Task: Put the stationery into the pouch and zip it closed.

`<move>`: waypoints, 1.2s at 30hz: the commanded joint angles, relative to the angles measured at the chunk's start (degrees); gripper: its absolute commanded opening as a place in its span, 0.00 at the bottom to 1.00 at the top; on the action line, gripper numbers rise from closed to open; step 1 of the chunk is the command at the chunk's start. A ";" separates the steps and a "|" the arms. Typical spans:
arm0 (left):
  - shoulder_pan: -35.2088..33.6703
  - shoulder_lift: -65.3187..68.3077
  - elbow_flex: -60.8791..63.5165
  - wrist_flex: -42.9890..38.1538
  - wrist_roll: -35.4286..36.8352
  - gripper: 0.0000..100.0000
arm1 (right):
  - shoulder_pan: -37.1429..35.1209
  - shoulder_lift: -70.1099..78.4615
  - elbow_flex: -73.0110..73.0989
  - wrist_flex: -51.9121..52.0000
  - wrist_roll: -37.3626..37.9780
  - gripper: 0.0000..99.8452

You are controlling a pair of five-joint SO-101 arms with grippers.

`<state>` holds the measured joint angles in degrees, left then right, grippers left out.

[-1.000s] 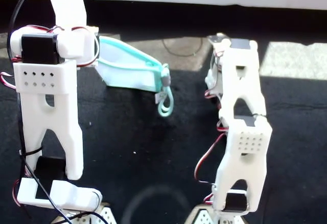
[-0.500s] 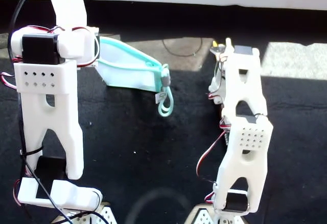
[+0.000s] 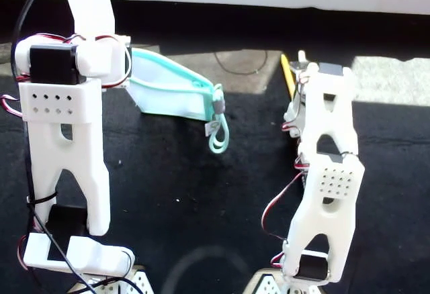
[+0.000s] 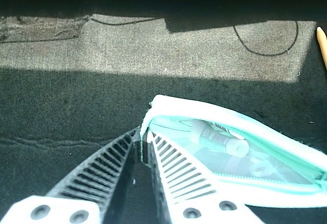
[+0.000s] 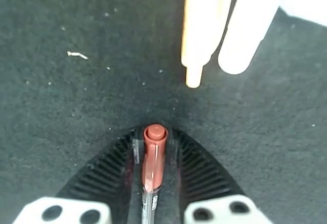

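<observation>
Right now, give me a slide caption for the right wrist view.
Right gripper clamps a red-capped pen over the dark mat, a yellow pencil lying just ahead.

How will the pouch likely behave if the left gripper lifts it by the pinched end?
Probably floppy: the pouch looks like thin fabric with a sagging open mouth. Lifted from the end the left gripper pinches, it would likely droop, and the white tube inside might slide toward the low end.
</observation>
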<state>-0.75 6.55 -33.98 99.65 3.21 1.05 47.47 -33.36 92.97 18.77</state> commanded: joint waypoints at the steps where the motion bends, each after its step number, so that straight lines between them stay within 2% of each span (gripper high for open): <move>1: 0.75 2.77 0.48 0.53 0.44 0.01 | -0.13 -9.89 0.13 3.82 0.18 0.01; 5: 0.75 2.77 0.48 0.62 0.44 0.01 | -1.36 -28.44 0.13 6.29 -0.18 0.01; 9: 0.75 2.77 0.48 0.70 0.44 0.01 | -4.62 -48.22 0.13 2.77 -7.91 0.01; 17: 0.75 2.77 0.57 0.79 0.44 0.01 | -21.76 -72.92 0.13 -11.56 -18.73 0.01; 22: 0.75 2.77 0.57 0.79 0.44 0.01 | -30.81 -75.91 0.57 -28.53 -19.60 0.01; 25: 0.75 2.77 0.57 0.79 0.44 0.01 | -34.42 -75.65 0.84 -35.03 -19.60 0.01; 30: 0.75 2.77 0.57 0.79 0.44 0.01 | -40.84 -70.81 0.40 -37.05 -19.52 0.01; 36: 0.75 2.77 0.57 0.79 0.44 0.01 | -43.82 -64.75 0.22 -37.14 -19.52 0.01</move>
<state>-0.75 6.55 -33.98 99.65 3.21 -41.32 -18.64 -32.22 57.19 -0.48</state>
